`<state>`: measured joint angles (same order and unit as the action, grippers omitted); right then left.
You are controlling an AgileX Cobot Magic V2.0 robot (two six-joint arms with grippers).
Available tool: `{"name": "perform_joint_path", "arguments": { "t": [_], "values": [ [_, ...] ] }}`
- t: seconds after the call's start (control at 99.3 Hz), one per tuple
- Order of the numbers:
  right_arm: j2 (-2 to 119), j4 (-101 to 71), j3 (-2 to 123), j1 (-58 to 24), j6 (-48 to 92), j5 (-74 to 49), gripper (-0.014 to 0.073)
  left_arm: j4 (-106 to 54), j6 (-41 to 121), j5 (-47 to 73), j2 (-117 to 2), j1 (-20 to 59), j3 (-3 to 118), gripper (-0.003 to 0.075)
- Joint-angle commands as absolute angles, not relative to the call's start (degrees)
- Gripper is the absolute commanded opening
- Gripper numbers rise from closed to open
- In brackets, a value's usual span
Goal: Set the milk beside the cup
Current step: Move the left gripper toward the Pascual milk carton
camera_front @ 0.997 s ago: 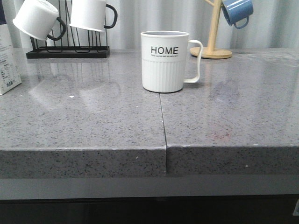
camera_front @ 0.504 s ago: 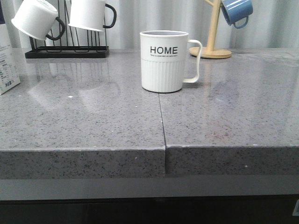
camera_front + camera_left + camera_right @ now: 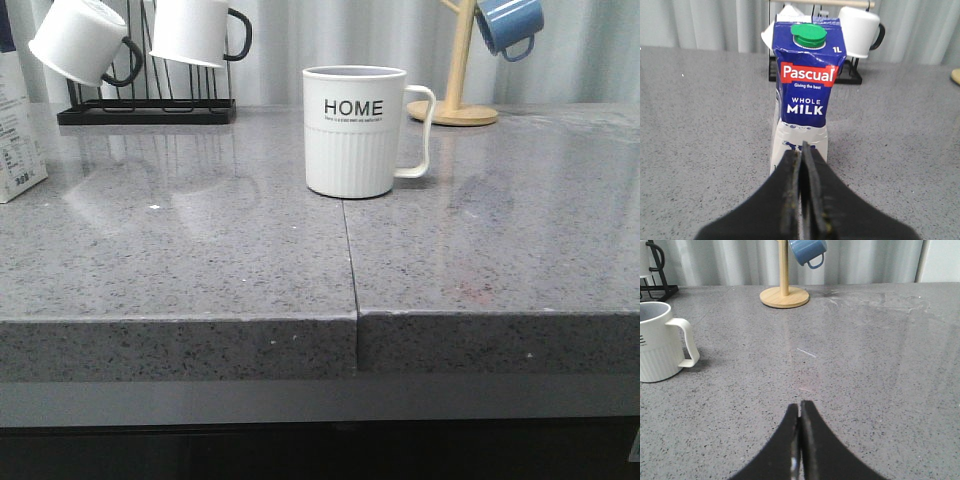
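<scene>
The milk, a tall white carton with a dark blue top, green cap and "WHOLE MILK" lettering, stands upright on the grey counter; in the front view only its edge shows at the far left. My left gripper is shut and empty, just short of the carton. The cup, a white "HOME" mug with its handle to the right, stands mid-counter and also shows in the right wrist view. My right gripper is shut and empty, right of the cup. Neither gripper shows in the front view.
A black rack with two white black-handled mugs stands at the back left. A wooden stand holding a blue mug stands at the back right. A seam splits the counter below the cup.
The front view has shifted very slightly sideways and back. Nothing on the counter has moved.
</scene>
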<state>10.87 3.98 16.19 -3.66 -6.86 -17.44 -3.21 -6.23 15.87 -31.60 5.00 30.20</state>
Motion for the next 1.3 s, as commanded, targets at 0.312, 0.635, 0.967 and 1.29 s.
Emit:
{"name": "perform_joint_path", "arguments": {
  "t": [0.312,0.635,0.967,1.29],
  "values": [
    [11.2,4.5,17.7,-3.2,-6.9,-13.1,-0.0068,-3.6,-5.6,8.9,-48.9,8.3,33.8,0.0455],
    [11.2,4.5,17.7,-3.2,-6.9,-13.1,-0.0068,-3.3,-5.6,-6.6,-58.0,9.2,33.8,0.0651],
    [11.2,4.5,17.7,-3.2,-6.9,-13.1,-0.0068,-3.4,-5.3,-22.8,-68.4,8.1,34.2,0.0651],
    [11.2,4.5,17.7,-3.2,-6.9,-13.1,-0.0068,-2.9,-5.3,-31.0,-75.9,5.0,36.4,0.0651]
  ]
}}
